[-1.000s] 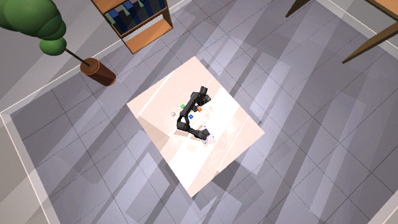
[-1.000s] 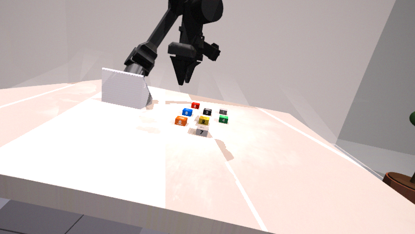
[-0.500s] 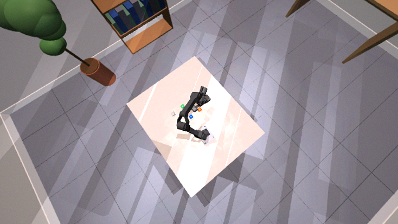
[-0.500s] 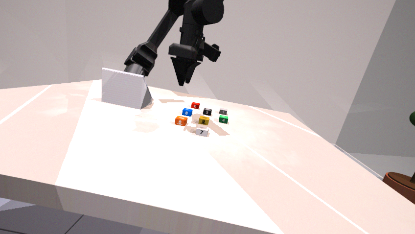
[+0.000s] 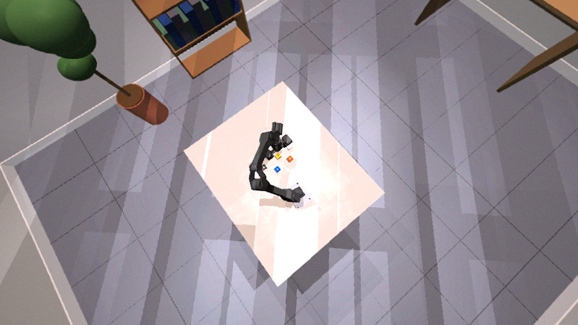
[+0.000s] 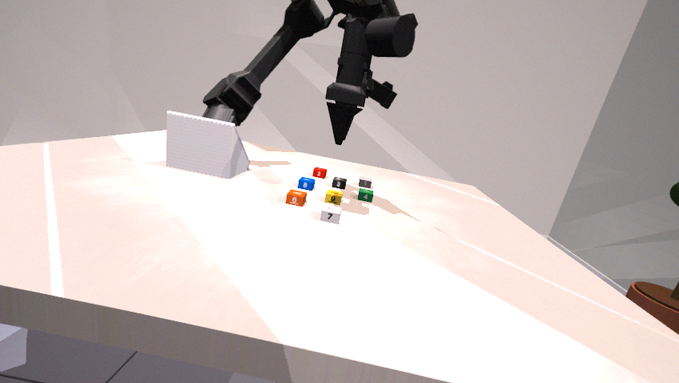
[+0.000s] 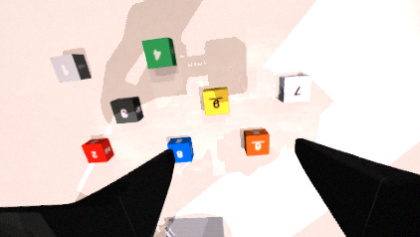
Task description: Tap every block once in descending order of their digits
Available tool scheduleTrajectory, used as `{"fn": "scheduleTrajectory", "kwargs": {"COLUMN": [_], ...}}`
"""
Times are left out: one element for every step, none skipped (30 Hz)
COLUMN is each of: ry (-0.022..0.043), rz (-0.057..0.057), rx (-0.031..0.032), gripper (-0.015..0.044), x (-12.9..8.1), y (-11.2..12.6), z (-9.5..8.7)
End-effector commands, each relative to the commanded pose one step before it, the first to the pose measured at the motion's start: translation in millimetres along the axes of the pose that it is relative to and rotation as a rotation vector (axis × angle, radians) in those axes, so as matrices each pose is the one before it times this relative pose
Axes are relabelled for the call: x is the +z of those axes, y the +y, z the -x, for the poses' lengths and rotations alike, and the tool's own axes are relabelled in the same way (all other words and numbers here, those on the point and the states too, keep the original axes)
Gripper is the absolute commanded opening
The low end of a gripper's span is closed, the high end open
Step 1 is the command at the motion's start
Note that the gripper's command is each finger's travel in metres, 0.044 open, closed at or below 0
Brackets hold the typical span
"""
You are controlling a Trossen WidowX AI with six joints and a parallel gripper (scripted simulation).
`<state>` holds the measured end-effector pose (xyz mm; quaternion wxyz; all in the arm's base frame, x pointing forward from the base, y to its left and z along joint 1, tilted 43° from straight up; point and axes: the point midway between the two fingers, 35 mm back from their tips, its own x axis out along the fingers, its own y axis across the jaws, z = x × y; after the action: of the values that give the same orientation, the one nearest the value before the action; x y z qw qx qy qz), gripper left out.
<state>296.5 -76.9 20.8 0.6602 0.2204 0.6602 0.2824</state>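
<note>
Several small numbered blocks lie in a cluster on the pale table (image 6: 142,228). They are yellow 9 (image 6: 333,196) (image 7: 215,101), blue 8 (image 6: 306,183) (image 7: 180,148), white 7 (image 6: 330,215) (image 7: 295,89), orange 6 (image 6: 295,198) (image 7: 257,141), green 4 (image 6: 365,195) (image 7: 158,53), black 3 (image 6: 339,183) (image 7: 126,110), red 2 (image 6: 319,171) (image 7: 98,149) and grey-white 1 (image 6: 365,183) (image 7: 70,67). My gripper (image 6: 338,140) (image 7: 233,149) is open and empty. It points down and hangs well above the cluster, over the space between the green, yellow and black blocks.
A white wedge-shaped stand (image 6: 202,145) sits at the arm's base, behind and left of the blocks. On the floor around the table are a potted plant (image 5: 141,104), a bookshelf (image 5: 188,7) and a wooden table (image 5: 572,21).
</note>
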Motion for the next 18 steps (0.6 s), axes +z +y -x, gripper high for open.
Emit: {"fn": "scheduleTrajectory", "kwargs": {"ry": [-0.00242, 0.00000, 0.00000, 0.00000, 0.00000, 0.00000, 0.00000, 0.00000, 0.00000, 0.00000, 0.00000, 0.00000, 0.00000, 0.00009, 0.00027, 0.00046, 0.00056, 0.00056], "rz": [-0.0055, 0.0000, 0.0000, 0.0000, 0.0000, 0.0000, 0.0000, 0.0000, 0.0000, 0.0000, 0.0000, 0.0000, 0.0000, -0.0001, -0.0003, -0.0004, -0.0005, -0.0005], "rx": [0.00562, 0.00000, 0.00000, 0.00000, 0.00000, 0.00000, 0.00000, 0.00000, 0.00000, 0.00000, 0.00000, 0.00000, 0.00000, 0.00010, 0.00030, 0.00050, 0.00062, 0.00063], "gripper": [0.0400, 0.0400, 0.0400, 0.0400, 0.0400, 0.0400, 0.0400, 0.0400, 0.0400, 0.0400, 0.0400, 0.0400, 0.0400, 0.0400, 0.0400, 0.0400, 0.0400, 0.0400], "x": [2.87, 0.00, 0.00, 0.00, 0.00, 0.00, 0.00, 0.00, 0.00, 0.00, 0.00, 0.00, 0.00, -1.17, -3.56, -6.12, -7.74, -8.05], "y": [3.44, 0.00, 0.00, 0.00, 0.00, 0.00, 0.00, 0.00, 0.00, 0.00, 0.00, 0.00, 0.00, 1.77, 5.27, 8.65, 10.26, 9.96], "z": [0.08, 0.00, 0.00, 0.00, 0.00, 0.00, 0.00, 0.00, 0.00, 0.00, 0.00, 0.00, 0.00, 0.28, 0.77, 1.03, 0.83, 0.36]}}
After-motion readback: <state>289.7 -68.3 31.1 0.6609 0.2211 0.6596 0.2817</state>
